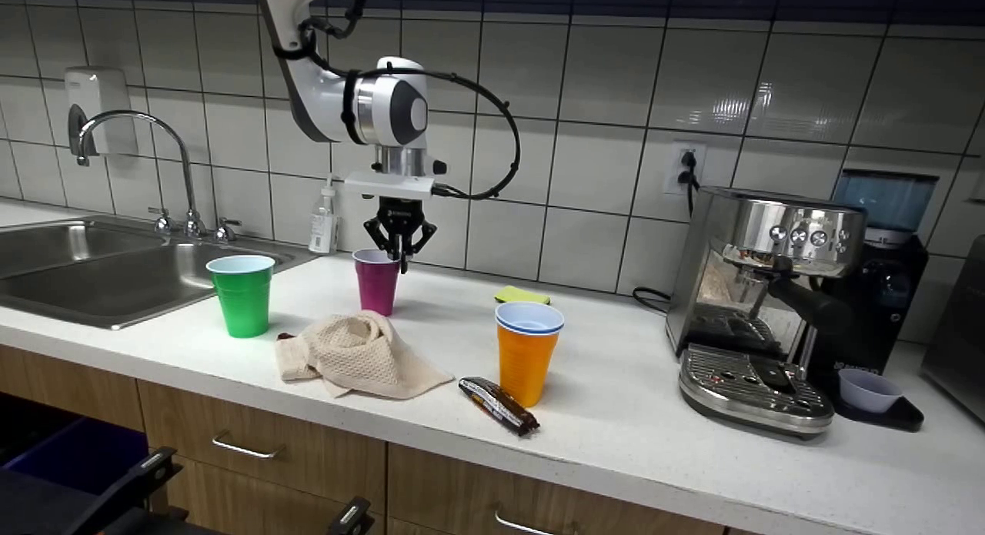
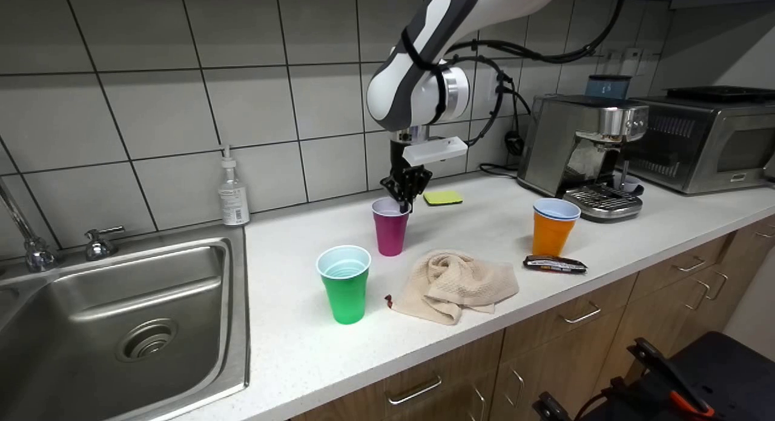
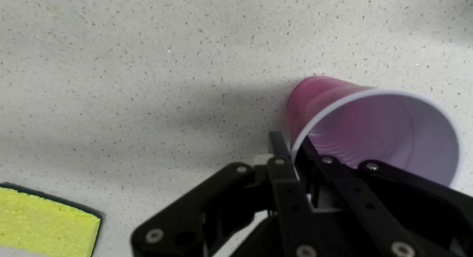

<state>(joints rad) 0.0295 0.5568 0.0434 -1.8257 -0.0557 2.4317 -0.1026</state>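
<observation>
A speckled white bench [image 1: 616, 419] carries a tapered green plastic cup [image 1: 243, 300], a tapered magenta plastic cup [image 1: 375, 290], a crumpled beige textured cloth [image 1: 362, 358], an orange-sided stack of nested plastic cups [image 1: 529, 362], a narrow brown-wrapped bar [image 1: 499, 406] just beside it, a flat yellow sponge [image 2: 443, 197] and a boxy steel espresso machine [image 1: 746, 289].

In an exterior view, the tiled wall [image 1: 508, 235] is being faced from before and above the countertop [image 1: 616, 396], at a slant toward the gooseneck faucet [image 1: 192, 221]. In an exterior view, the stainless-steel sink [image 2: 236, 324] is being looked down on from nearby, the countertop being followed obliquely toward the microwave oven [image 2: 696, 147]. The espresso machine [image 1: 712, 235] and green cup [image 2: 345, 297] are being covered by both exterior views. In the wrist view, the countertop is being seen from close above, past the gripper [image 3: 293, 144]; the magenta cup [image 3: 380, 127] and sponge [image 3: 48, 220] are being shared by all 3 views.
</observation>
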